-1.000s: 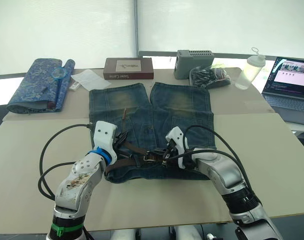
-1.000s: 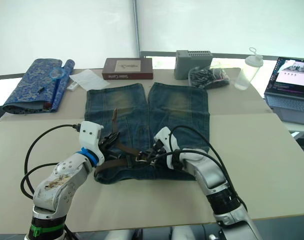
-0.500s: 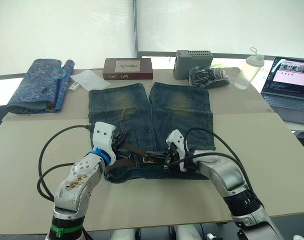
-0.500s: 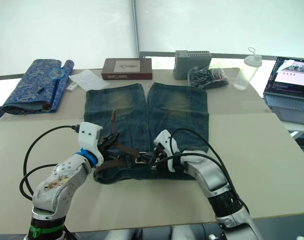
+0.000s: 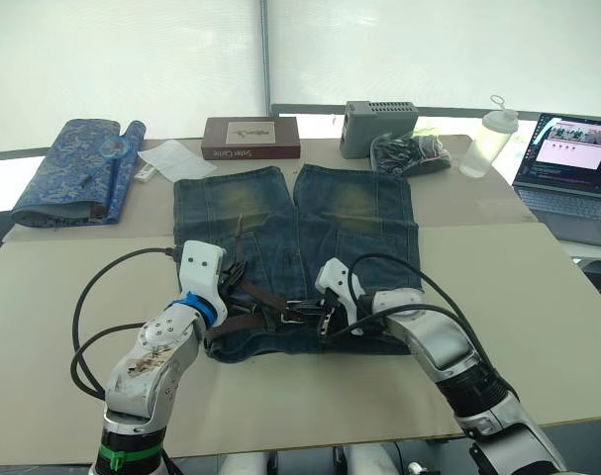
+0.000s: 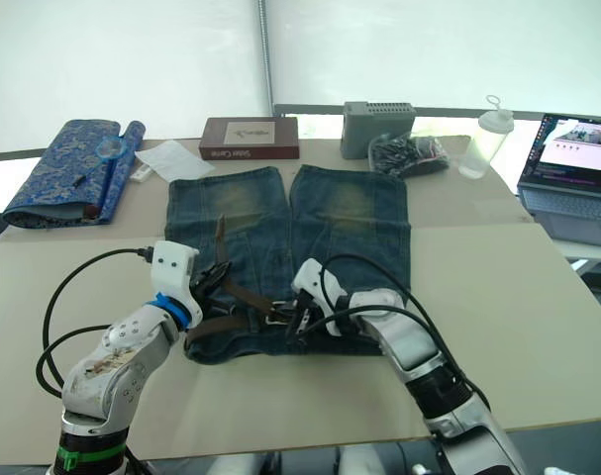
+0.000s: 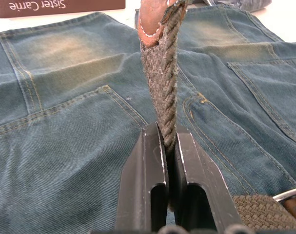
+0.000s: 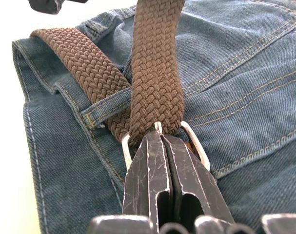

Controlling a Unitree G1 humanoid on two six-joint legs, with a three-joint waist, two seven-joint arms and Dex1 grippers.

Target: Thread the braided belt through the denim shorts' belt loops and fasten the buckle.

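Meanwhile, at the lower centre of the left eye view, both grippers work the waistband of the denim shorts [image 5: 295, 233], which lie flat on the table [image 5: 538, 317] with the legs pointing toward the top of the frame. The braided belt [image 5: 265, 307] runs left to right along the waistband edge nearest the bottom of the picture, and its free tail rises from the left gripper [image 7: 167, 146] toward the upper part of the frame, over the left leg. That gripper is clenched on the tail, the strap pinched edgewise between its two black fingers [image 7: 145, 180]. The right gripper [image 8: 162, 146] sits just right of the silver buckle [image 8: 194, 146] and is the nearer arm to it; its fingers are pressed together at the frame, where the woven strap passes through, though whether they pinch metal or strap is hard to tell. Beside the buckle, a belt loop [image 8: 106, 109] crosses over the belt lying in the waistband. Judging from this, the fastening turns on drawing the tail lengthwise through the buckle while the right arm steadies the frame.
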